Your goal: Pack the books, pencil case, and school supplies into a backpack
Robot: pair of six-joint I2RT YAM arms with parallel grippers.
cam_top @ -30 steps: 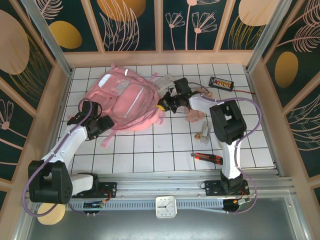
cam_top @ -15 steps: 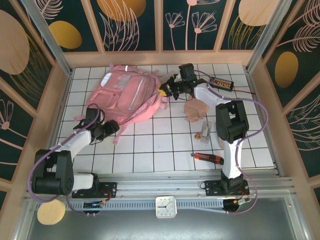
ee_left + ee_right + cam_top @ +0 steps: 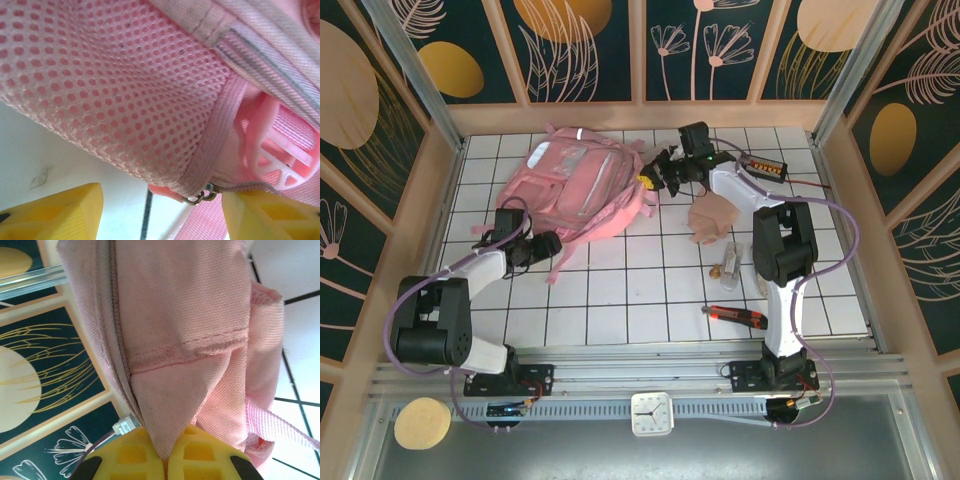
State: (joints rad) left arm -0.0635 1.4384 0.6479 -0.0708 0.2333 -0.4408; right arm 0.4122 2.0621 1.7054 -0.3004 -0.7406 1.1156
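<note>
A: Whereabouts of the backpack (image 3: 575, 190)?
B: Lies slumped at the far left of the white tiled worktop (image 3: 620, 290). Pink woven cloth, glossy translucent front panel, limp webbing straps.
A: And the right hand (image 3: 167, 457)?
B: Clenched on a folded wedge of that coarse-weave cloth, beside a stitched seam and a zip line. Waffle-gridded yellow pads (image 3: 135, 455) pressed together over it.
A: The left hand (image 3: 160, 220)?
B: Spread wide, blunt yellow fingertips (image 3: 60, 210) well apart, gripping nothing. Faces pink mesh full of round holes, next to a ribbed strap, a moulded pink plastic buckle (image 3: 280, 150) and a small metal ring (image 3: 202, 196).
A: Pencil case (image 3: 710, 220)?
B: Crumpled soft on the tiles, right of the backpack and apart from it.
</note>
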